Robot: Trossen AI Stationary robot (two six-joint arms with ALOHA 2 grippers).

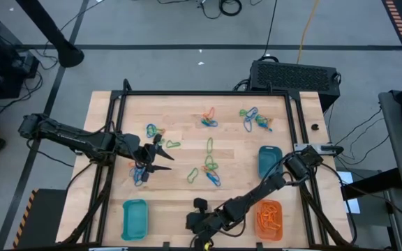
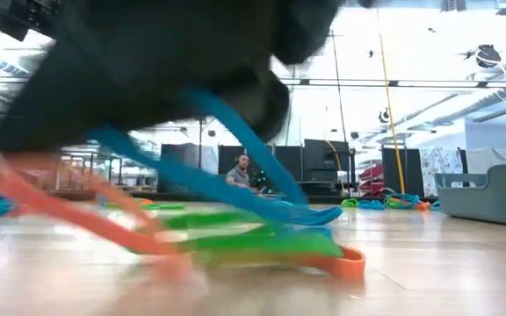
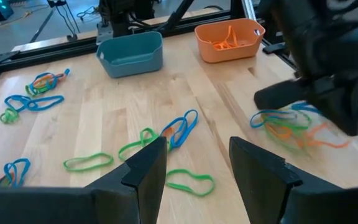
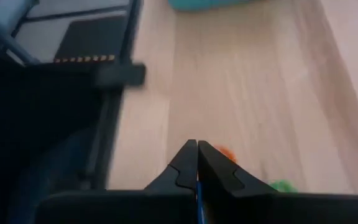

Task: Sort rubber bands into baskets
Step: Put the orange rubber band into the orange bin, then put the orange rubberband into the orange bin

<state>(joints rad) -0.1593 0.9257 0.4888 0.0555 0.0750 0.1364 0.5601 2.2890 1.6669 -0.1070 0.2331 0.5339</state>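
Notably, no legible writing or brand is seen. At the left, the left gripper (image 1: 160, 155) is held over the bench (image 1: 187, 202) with jaws wide, nothing between them. Rubber bands (image 1: 210, 166) are scattered across the middle; open wood is left toward the front edge. There the right gripper (image 1: 199, 224) is seen, jaws pressed together beside a tangle (image 2: 262, 237). One teal basket (image 1: 135, 219) sits front-left, another teal basket (image 1: 269, 162) and the orange basket (image 1: 269, 219) at the right.

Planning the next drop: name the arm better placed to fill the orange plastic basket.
Right: right gripper is shut on a tangle of blue, green and orange rubber bands, nearer the orange basket; the left gripper hangs open, empty.
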